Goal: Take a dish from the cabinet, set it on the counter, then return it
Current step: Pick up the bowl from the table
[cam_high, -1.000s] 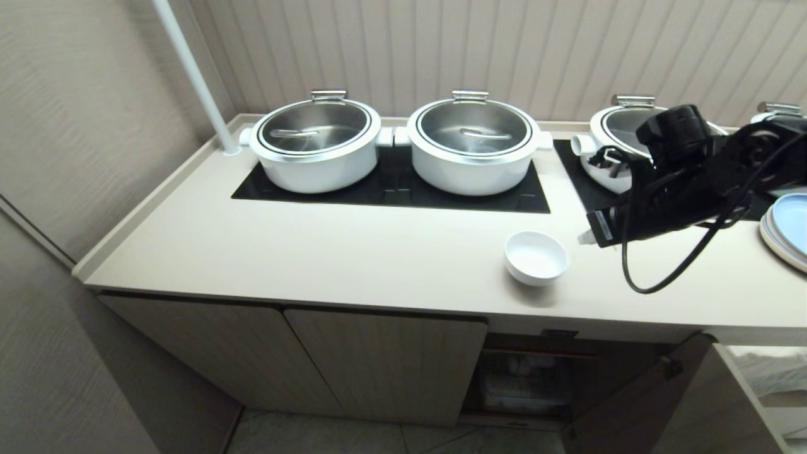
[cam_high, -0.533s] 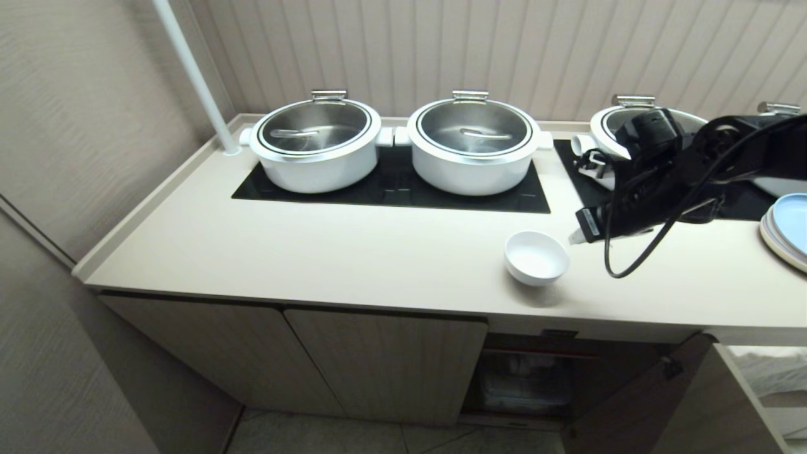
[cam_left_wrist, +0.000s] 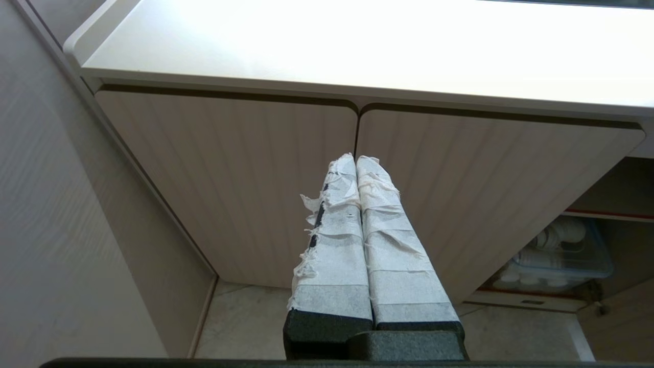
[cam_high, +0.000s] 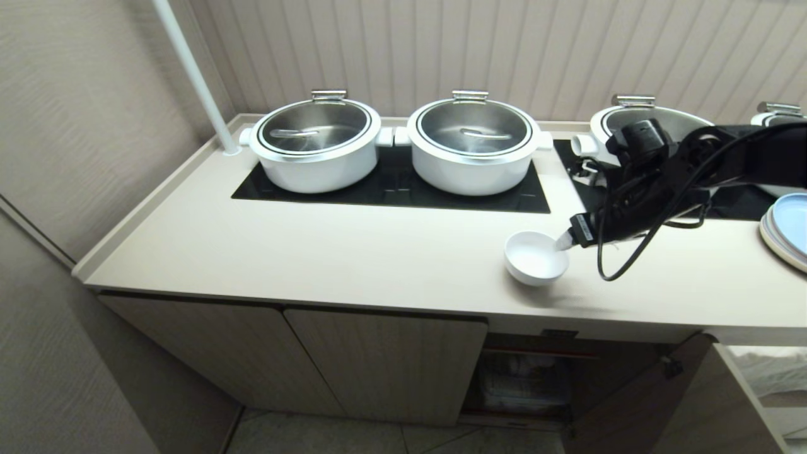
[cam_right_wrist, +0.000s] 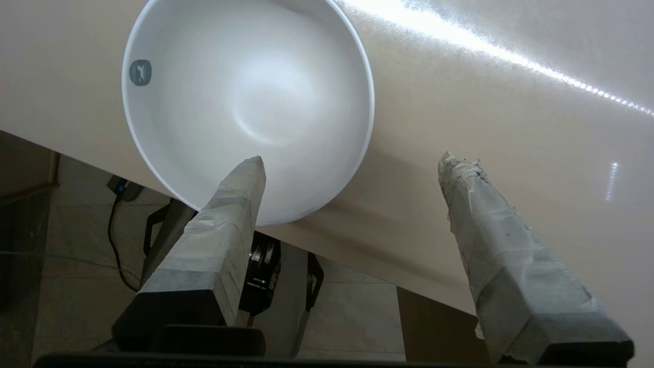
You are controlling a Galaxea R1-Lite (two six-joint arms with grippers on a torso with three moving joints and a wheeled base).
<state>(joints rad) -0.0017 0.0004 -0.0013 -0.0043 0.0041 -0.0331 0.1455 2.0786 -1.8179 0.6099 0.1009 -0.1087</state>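
Observation:
The dish, a small white bowl, stands upright on the cream counter near its front edge. My right gripper reaches in from the right at the bowl's right rim. The right wrist view shows this gripper open. One taped finger is over the inside of the dish, the other finger is over bare counter, and nothing is gripped. Below, the cabinet has one compartment standing open. My left gripper is shut and parked in front of the cabinet doors.
Two white pots with steel lids sit on a black glass panel behind the dish, with more pots at the right. Pale-blue plates lie at the right edge. A clear box of cups sits in the open compartment beside its swung-out door.
My right gripper has moved left and down to the dish's right rim, and its fingers have spread from shut to open. The dish has not moved.

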